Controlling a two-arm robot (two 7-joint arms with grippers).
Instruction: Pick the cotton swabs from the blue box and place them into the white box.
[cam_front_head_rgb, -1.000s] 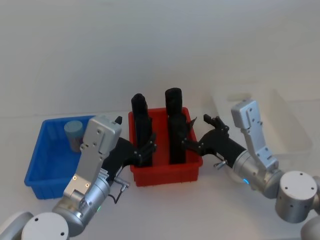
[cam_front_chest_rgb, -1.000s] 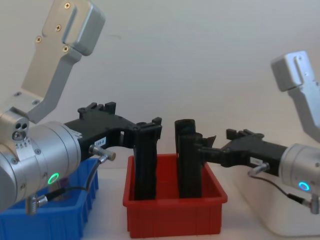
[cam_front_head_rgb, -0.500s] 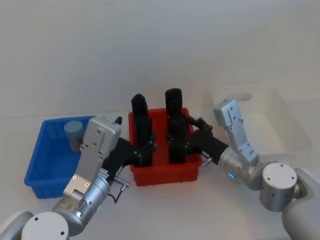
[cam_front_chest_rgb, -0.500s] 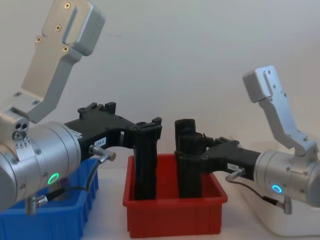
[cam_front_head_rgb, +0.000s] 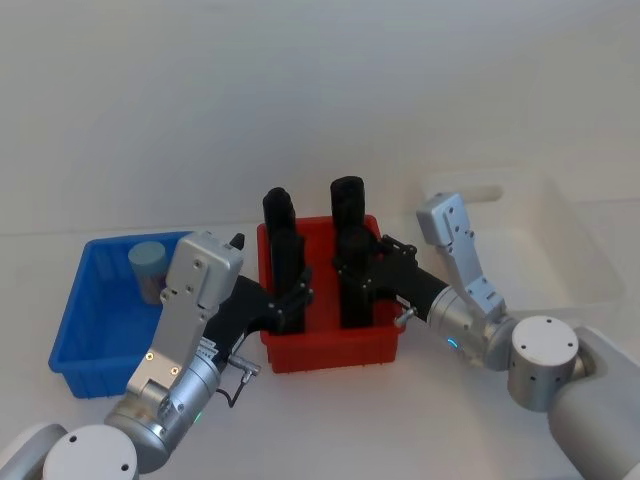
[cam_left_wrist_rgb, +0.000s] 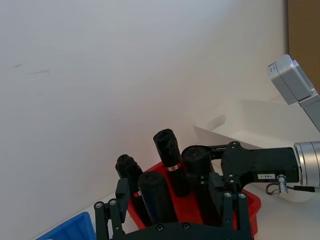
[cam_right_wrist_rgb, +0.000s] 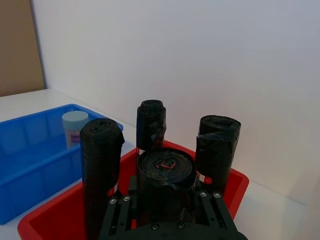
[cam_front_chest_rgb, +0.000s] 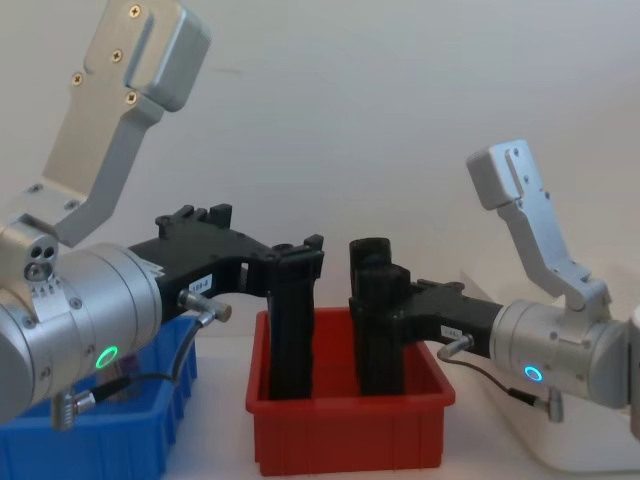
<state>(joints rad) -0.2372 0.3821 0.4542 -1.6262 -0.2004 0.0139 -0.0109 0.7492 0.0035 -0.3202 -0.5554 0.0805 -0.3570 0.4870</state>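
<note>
One cotton swabs jar (cam_front_head_rgb: 148, 262), four black rolls (cam_right_wrist_rgb: 166, 181).

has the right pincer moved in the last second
Yes. In the head view the right pincer has swung toward the robot's left, from beside the red bin to over it, and now straddles a black roll standing inside.

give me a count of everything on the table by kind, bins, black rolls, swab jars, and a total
Bins: 3, the blue box, the red bin and the white box.
Black rolls: 4, upright in the red bin.
Cotton swabs jars: 1, in the blue box.
Total: 8.
</note>
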